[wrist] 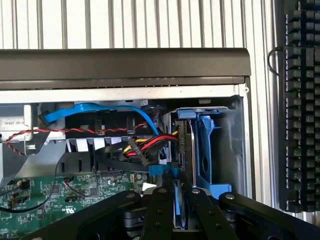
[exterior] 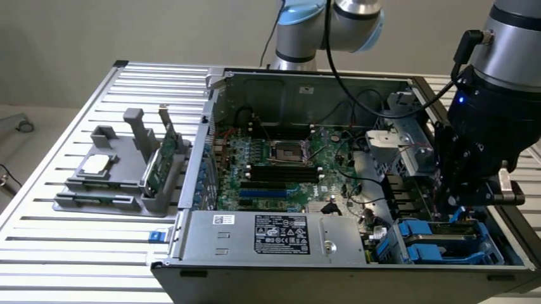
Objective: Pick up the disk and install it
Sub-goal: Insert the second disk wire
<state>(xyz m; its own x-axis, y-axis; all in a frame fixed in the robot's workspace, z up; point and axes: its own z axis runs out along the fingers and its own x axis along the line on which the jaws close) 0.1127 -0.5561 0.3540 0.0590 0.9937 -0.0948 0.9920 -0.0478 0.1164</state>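
Note:
The disk point(wrist: 184, 142) stands on edge in the drive bay at the front corner of the open computer case, on the exterior view's right, with its blue bracket point(wrist: 206, 150) around it. My gripper point(wrist: 179, 195) reaches down into that bay, and its two black fingers point(wrist: 160, 210) sit close together on either side of the disk's upper edge. In the exterior view the gripper point(exterior: 463, 206) hangs just above the disk point(exterior: 452, 230) and the blue bracket point(exterior: 427, 246).
Red, yellow and black cables point(wrist: 150, 145) and a blue ribbon cable point(wrist: 100, 110) run beside the bay. The power supply point(exterior: 270, 235) and motherboard point(exterior: 279, 164) fill the case. A grey holder point(exterior: 110, 190) with a green card point(exterior: 161, 168) and a silver chip point(exterior: 95, 164) sits on the exterior view's left. A keyboard point(wrist: 300, 100) lies outside the case.

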